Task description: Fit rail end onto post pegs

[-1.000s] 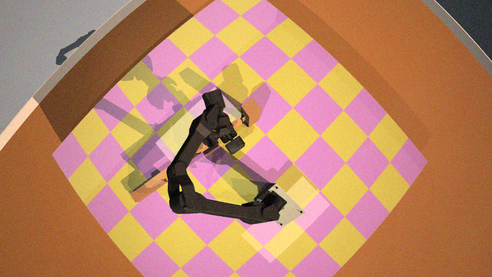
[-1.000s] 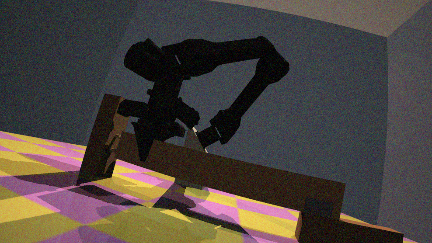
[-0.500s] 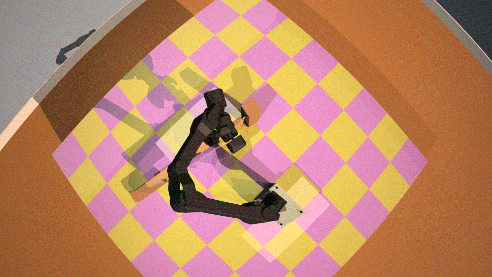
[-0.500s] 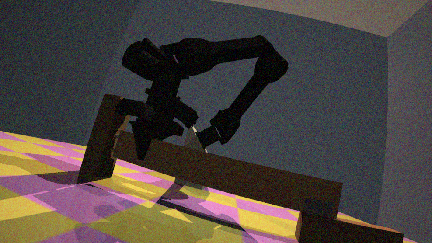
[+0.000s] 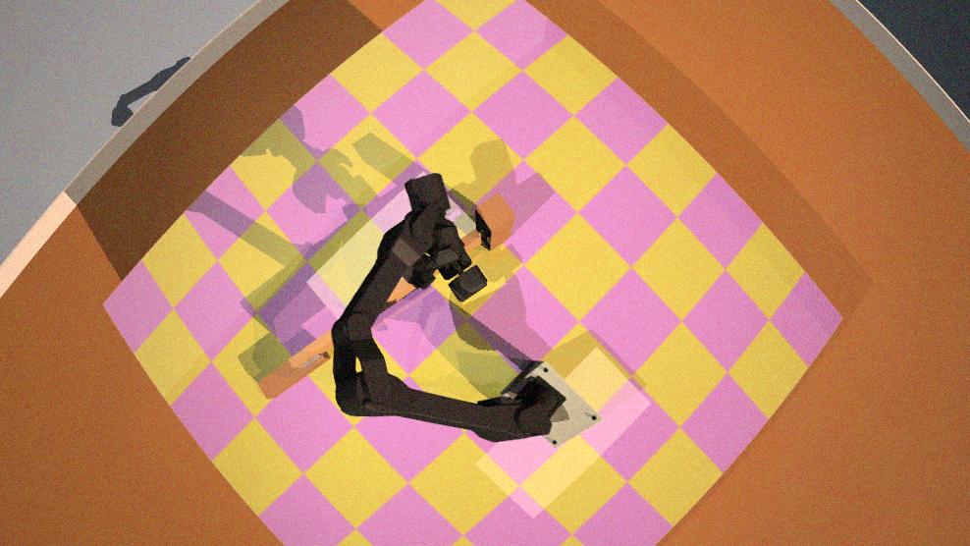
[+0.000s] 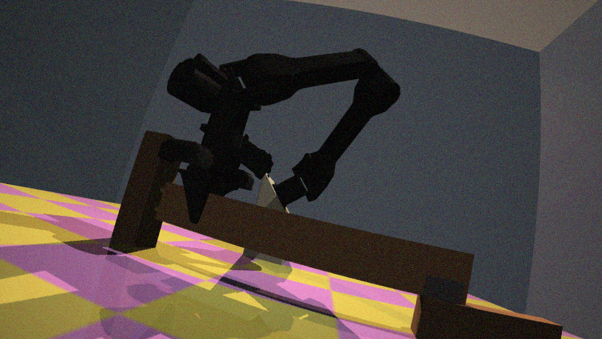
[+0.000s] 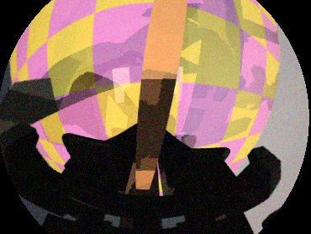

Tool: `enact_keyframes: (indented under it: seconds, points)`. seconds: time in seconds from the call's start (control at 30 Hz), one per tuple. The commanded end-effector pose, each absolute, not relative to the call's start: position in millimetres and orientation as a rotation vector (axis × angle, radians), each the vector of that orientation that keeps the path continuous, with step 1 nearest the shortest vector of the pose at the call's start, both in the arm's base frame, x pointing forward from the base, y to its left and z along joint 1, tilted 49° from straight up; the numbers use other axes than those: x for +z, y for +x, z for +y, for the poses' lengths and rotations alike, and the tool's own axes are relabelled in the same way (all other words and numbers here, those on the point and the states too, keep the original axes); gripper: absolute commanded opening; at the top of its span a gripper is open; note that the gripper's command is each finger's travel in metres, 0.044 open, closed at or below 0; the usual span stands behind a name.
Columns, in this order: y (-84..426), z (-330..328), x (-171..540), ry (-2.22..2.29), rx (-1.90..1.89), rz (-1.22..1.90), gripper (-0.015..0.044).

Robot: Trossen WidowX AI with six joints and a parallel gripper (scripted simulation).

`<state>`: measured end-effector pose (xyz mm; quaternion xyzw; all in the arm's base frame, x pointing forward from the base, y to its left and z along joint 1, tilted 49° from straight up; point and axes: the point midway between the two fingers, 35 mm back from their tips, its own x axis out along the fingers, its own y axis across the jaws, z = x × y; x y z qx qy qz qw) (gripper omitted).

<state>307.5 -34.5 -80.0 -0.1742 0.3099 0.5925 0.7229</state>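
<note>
Evidently, fingers (image 5: 446,271) (image 6: 197,217) gripping rail (image 5: 406,288) (image 6: 315,236) (image 7: 166,42), post (image 5: 498,215) (image 6: 139,194) near.

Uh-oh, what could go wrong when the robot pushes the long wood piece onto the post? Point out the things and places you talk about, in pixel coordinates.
The pegs might miss their holes: the rail's (image 6: 320,236) (image 7: 165,38) near end is right by the post (image 6: 136,189) (image 5: 498,213), and I can't see whether they line up.

The far end could slip off the footboard block (image 6: 488,318) if the rail gets pushed or twisted.

If the gripper (image 6: 210,210), shut on the rail, lets go before the pegs are in, that end could drop, since it's held above the table.
</note>
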Motion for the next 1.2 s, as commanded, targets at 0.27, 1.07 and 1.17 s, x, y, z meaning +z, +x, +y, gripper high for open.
enact_keyframes:
  seconds: [0.27,1.07,1.17]
  points:
    - [306.8,-39.6,-83.6,-0.390,1.302,0.684,0.0000]
    - [307.8,-38.5,-78.8,-0.390,1.302,0.684,0.0000]
    - [308.0,-38.3,-77.9,-0.390,1.302,0.684,0.0000]
